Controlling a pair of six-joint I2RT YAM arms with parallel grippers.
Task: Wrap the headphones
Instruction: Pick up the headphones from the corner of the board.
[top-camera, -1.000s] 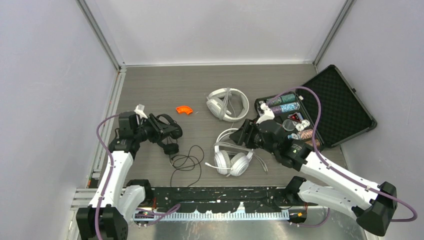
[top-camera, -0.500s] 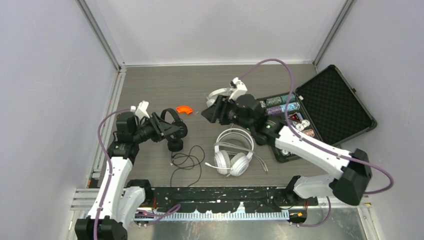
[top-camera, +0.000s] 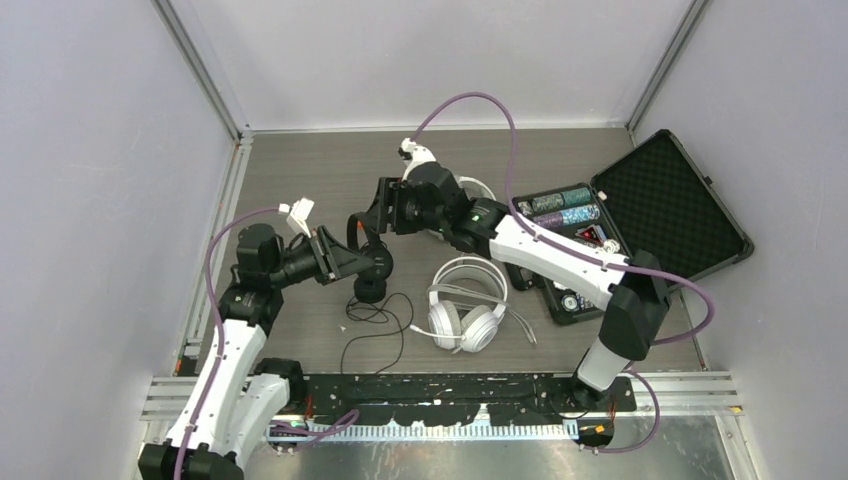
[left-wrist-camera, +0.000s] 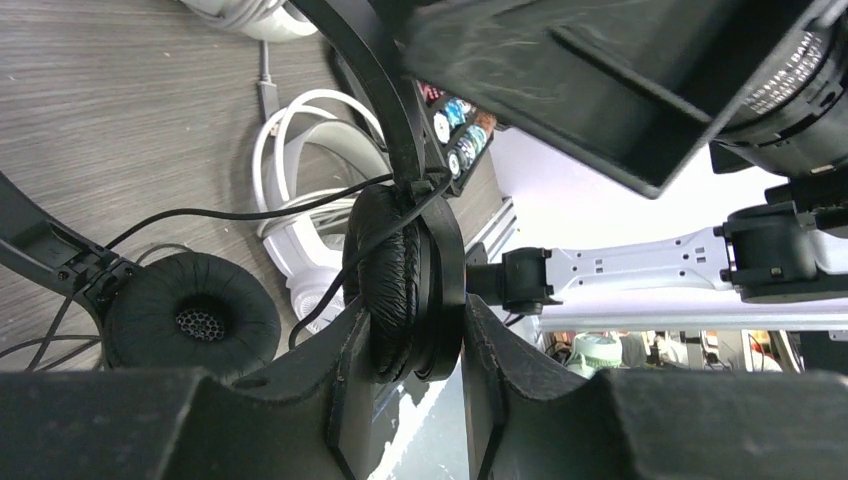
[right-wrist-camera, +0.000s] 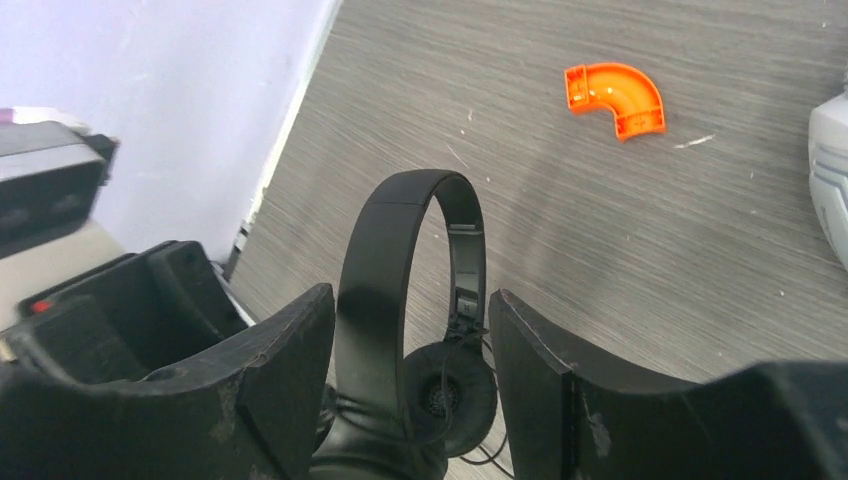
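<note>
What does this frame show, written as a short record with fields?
Left claw: shut on one ear cup of the black headphones
Right claw: open, fingers either side of the black headband; contact unclear
Black cord: lying in loose loops on the table, not wrapped
Near white pair: flat on the table, cord wound around it
Far white pair: farther back, partly hidden
Case: open, at right
Orange piece: on the table, untouched

Free passage: counter (top-camera: 300, 170) far-left strip, around orange piece (right-wrist-camera: 612, 98). Obstacles: white headphones (top-camera: 465, 305) centre, loose black cord (top-camera: 375, 325) beside them, open case (top-camera: 670, 205) right.
</note>
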